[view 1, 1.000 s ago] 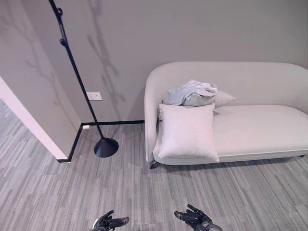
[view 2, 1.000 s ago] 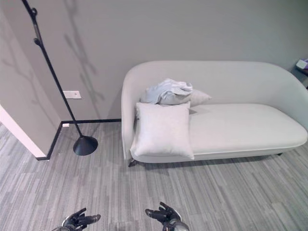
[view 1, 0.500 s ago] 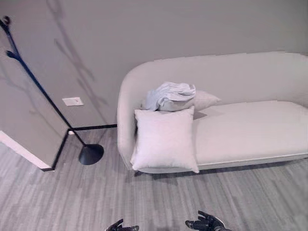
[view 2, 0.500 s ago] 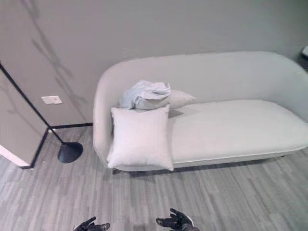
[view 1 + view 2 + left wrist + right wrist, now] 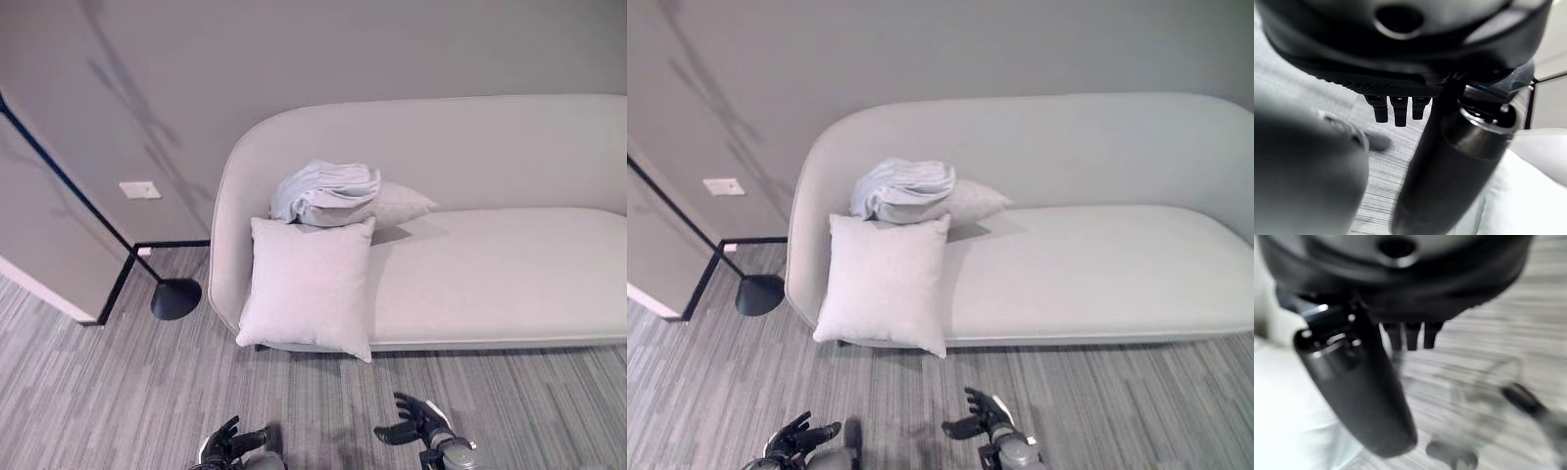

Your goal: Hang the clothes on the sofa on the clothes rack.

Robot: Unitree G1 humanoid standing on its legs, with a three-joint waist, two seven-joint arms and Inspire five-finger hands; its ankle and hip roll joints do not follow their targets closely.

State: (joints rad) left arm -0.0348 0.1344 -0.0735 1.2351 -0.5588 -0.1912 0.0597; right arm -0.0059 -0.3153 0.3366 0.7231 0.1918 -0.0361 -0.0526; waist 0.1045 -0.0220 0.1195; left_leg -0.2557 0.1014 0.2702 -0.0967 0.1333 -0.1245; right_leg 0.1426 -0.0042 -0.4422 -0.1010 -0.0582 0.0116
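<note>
Grey floor, clothes on sofa, rack base left, both hands low, fingers apart, empty.

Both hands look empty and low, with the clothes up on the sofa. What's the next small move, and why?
Probably step closer to the sofa and raise the right hand toward the bundled clothes. The bundle lies on a cushion behind the front pillow, well beyond both hands; the left hand and the right are open, holding nothing, above the floor.
</note>
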